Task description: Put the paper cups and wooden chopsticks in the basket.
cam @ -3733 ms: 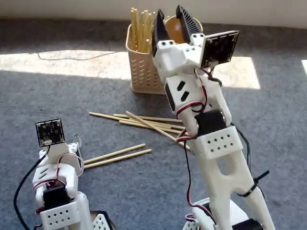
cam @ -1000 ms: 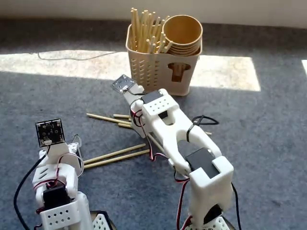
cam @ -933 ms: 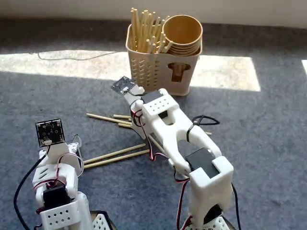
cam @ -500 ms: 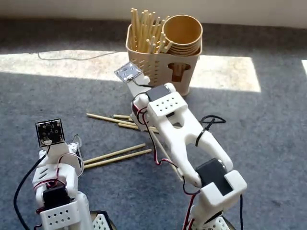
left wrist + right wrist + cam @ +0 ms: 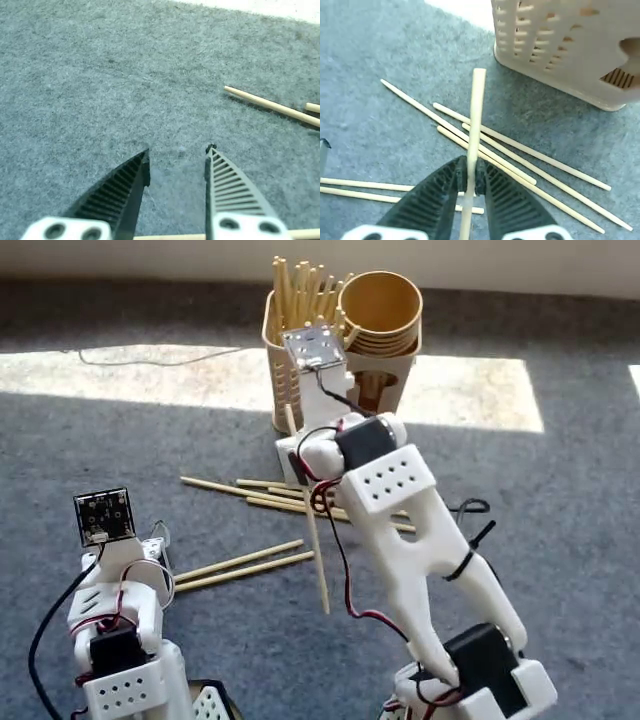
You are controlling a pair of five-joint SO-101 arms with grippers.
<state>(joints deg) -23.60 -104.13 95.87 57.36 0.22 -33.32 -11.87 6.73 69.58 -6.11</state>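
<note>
My right gripper [image 5: 471, 175] is shut on one wooden chopstick [image 5: 474, 120] and holds it above the carpet, just in front of the cream basket [image 5: 570, 45]. From above, the held chopstick [image 5: 312, 540] hangs slanted beneath the right arm, short of the basket [image 5: 300, 390]. Inside the basket stand a stack of paper cups [image 5: 380, 305] and several chopsticks [image 5: 300, 295]. Several loose chopsticks [image 5: 230, 486] lie on the carpet under the arm, and two more [image 5: 240, 565] lie nearer the left arm. My left gripper [image 5: 177, 150] is open over bare carpet, with a chopstick [image 5: 270, 105] beyond it.
Grey carpet covers the floor, with a sunlit strip [image 5: 130, 375] beside the basket. A thin cable [image 5: 150, 360] lies on that strip. The left arm [image 5: 115, 620] sits at the near left corner.
The right arm let go of the cups at the basket, came down to the loose chopsticks, and has now risen toward the basket with one chopstick. The left arm stayed still.
</note>
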